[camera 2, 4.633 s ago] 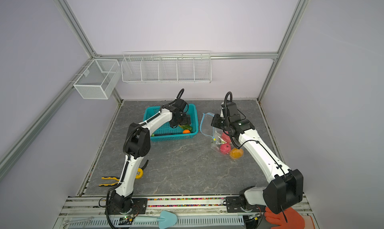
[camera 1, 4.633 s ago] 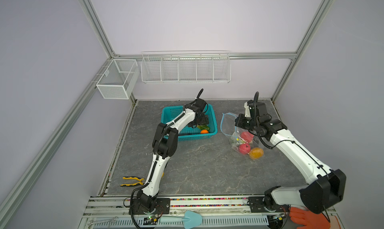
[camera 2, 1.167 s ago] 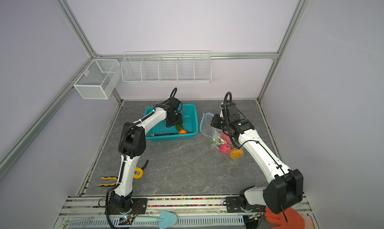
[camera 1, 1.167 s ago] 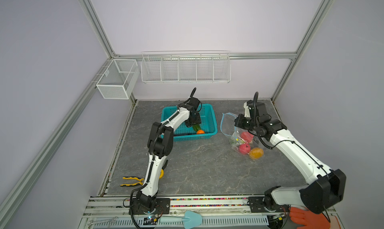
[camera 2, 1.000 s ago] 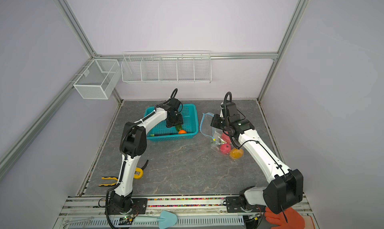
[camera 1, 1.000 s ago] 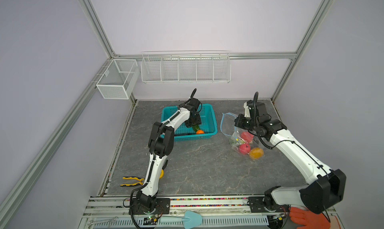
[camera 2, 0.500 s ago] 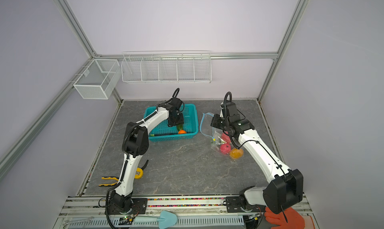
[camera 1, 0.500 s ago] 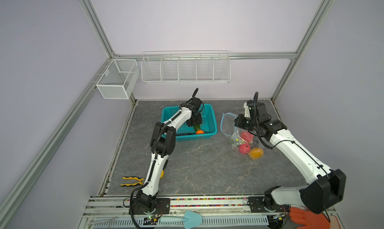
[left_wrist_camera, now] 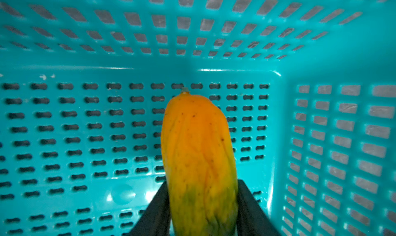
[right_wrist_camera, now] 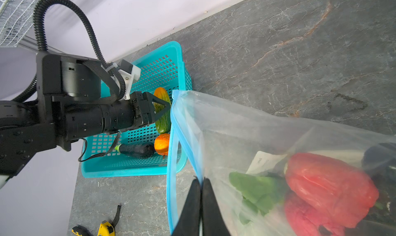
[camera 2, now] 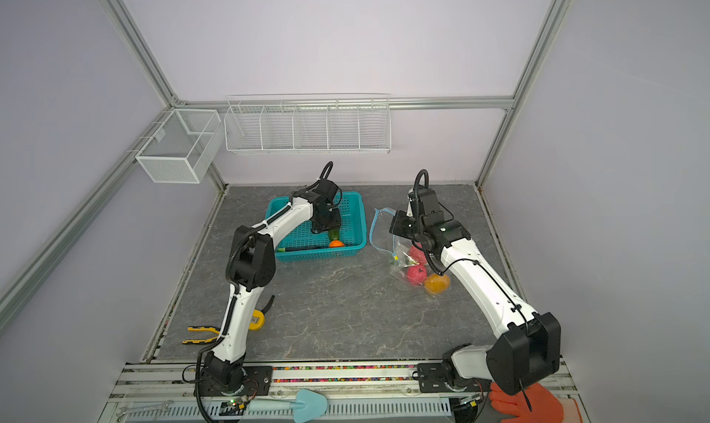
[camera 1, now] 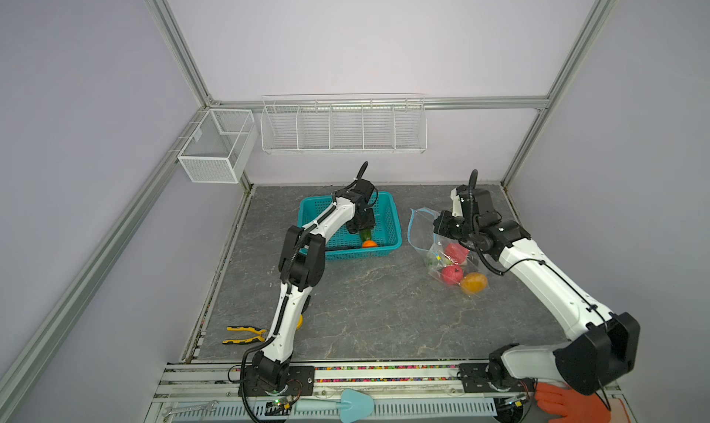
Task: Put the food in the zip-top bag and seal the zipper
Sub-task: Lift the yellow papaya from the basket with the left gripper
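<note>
at the back of the grey stone-patterned tabletop (camera 1: 384,309), left of centre: teal perforated plastic basket (camera 1: 396,225); inside it, left gripper (left_wrist_camera: 202,182), jaws clenched against both flanks of an elongated orange-to-green toy fruit (left_wrist_camera: 197,142), grasped at the green end, orange stem end pointing away; whether clear of the basket floor, cannot tell; in the same basket, nearer the front wall: round orange toy fruit (right_wrist_camera: 162,143) and long dark toy vegetable with a green tip (right_wrist_camera: 135,149), lying flat, end to end, apparently touching.

right of the basket, apart from it across a bare strip of tabletop: large clear crinkly plastic zip-top bag (camera 1: 422,231), mouth raised and gaping toward the basket; thin light-blue zipper strip (right_wrist_camera: 171,160) looped round the mouth, unsealed; small yellow slider tab (camera 2: 394,256) low on the strip; right gripper (right_wrist_camera: 201,182) pinched tight on the mouth edge, fingers pressed together over film and strip; already bagged, resting on the tabletop: red toy pepper (right_wrist_camera: 327,181), pink-red round piece (camera 1: 452,274), orange round piece (camera 1: 473,282), green leafy piece (right_wrist_camera: 257,187).

between grasped fruit and bag mouth: right-hand basket wall, then the bare strip.

front left, well apart: yellow-and-black pliers (camera 1: 246,334); yellow tape measure (camera 2: 256,319), partly hidden behind the left arm; on the back wall: white wire rack (camera 1: 342,127); on the left wall: white mesh box (camera 1: 215,148).
</note>
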Robot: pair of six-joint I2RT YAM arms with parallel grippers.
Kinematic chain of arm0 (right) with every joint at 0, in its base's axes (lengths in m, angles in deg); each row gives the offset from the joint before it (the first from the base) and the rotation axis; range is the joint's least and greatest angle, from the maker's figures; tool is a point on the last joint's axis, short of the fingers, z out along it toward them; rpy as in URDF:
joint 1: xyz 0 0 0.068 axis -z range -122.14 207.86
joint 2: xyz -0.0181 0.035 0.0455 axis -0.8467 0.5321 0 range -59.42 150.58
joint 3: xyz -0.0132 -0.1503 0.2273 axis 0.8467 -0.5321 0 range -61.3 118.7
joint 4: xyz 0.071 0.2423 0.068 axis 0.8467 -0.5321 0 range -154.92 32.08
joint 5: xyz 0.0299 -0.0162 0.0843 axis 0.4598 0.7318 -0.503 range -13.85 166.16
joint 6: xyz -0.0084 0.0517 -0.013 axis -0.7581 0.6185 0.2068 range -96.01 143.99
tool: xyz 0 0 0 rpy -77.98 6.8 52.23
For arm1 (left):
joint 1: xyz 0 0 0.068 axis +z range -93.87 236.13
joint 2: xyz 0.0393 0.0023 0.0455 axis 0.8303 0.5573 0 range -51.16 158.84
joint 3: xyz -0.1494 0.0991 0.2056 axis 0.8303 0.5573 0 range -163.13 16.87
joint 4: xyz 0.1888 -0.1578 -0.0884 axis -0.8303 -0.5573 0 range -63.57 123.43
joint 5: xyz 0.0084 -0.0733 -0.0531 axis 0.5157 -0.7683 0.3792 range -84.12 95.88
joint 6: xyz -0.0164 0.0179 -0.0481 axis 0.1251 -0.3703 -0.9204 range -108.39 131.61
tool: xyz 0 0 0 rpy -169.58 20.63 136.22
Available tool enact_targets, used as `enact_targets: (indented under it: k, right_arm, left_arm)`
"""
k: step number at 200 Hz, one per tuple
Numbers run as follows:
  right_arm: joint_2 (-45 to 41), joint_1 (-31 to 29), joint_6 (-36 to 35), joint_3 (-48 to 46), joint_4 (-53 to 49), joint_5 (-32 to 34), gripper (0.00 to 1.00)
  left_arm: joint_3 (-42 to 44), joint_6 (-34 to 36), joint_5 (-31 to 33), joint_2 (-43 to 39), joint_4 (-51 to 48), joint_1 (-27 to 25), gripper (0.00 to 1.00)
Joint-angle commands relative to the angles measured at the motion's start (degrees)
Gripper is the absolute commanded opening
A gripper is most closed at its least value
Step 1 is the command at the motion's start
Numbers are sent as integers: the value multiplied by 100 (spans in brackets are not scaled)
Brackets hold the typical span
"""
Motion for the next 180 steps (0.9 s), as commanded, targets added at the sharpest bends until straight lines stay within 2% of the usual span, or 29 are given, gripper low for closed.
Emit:
enact_targets:
  k: [1, 180]
  right_arm:
    - [-140, -37, -16, 87, -37, 95, 7]
    - [-204, -40, -20, 61, -57, 123, 7]
  left_arm:
    - [-202, -26, -23, -12, -125, -33, 42]
    - [-154, -188, -175, -429, -33, -33, 36]
